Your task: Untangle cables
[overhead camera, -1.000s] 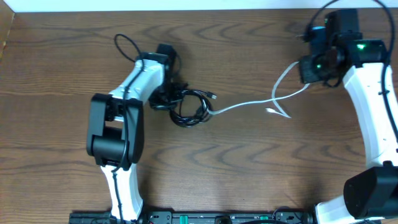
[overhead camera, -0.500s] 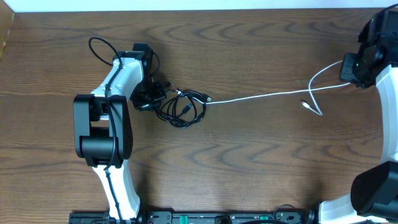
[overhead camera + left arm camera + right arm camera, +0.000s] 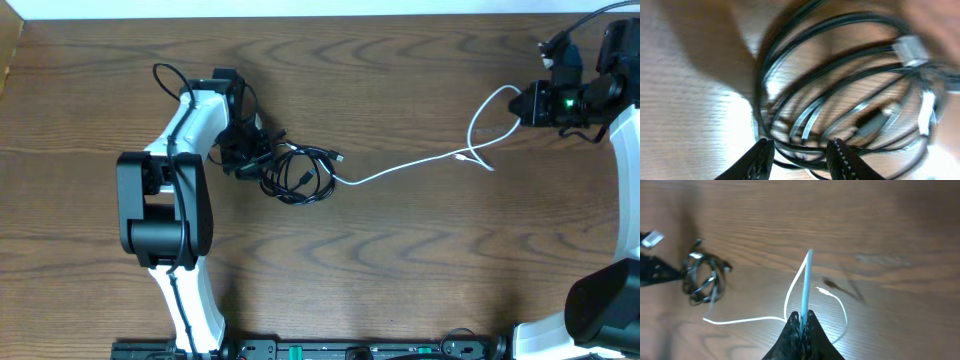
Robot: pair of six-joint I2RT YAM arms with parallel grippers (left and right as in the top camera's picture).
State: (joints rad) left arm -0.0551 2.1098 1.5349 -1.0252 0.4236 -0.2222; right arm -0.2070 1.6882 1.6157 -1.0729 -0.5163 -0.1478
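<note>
Were the white cable [image 3: 410, 167], pinched in the closed right tool [image 3: 801, 317], pulled while the left tool [image 3: 799, 155] is parted above the black cable [image 3: 300, 175] coiled on the tabletop [image 3: 400, 260], the unheld coil could be dragged.

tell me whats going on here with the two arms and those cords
The right pincer is shut on the white cord at the right side of the table; the cord trails left to the black coil. The left pincer is at that coil, jaws apart. Whether the cords are free of each other is unclear.
</note>
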